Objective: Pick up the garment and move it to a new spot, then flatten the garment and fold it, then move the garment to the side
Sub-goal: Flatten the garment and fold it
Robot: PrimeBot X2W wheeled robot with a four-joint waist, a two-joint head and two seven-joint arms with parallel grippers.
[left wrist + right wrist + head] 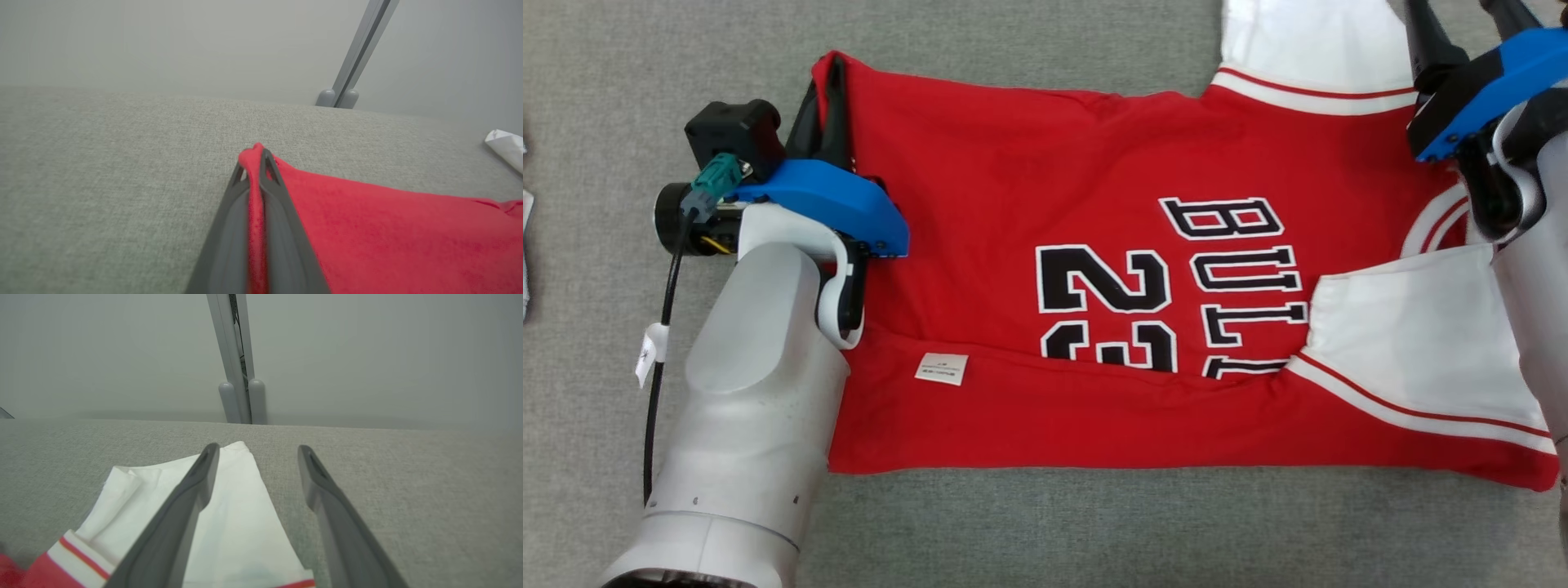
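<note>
Wrist views: left jaws closed on the shirt (388, 237) corner; right jaws open, white sleeve (237, 539) beneath them.

The basketball jersey (1029, 188) is bright red. Its numerals "23" and the lettering "BULLS" are black with white outlines. The sleeves are white, each joined to the red by a white band carrying a thin red stripe. A small white label (941, 368) with dark print lies at 8 o'clock of the numerals. The table cover (1045, 531) is a light grey flecked weave. The left gripper (255, 157) has dark grey fingers, a blue housing (825, 196) and a silvery-white forearm (760, 392). The right gripper (255, 453) has dark grey fingers too. At 12 o'clock, a grey post (237, 355) stands against a pale grey wall (367, 355).
</note>
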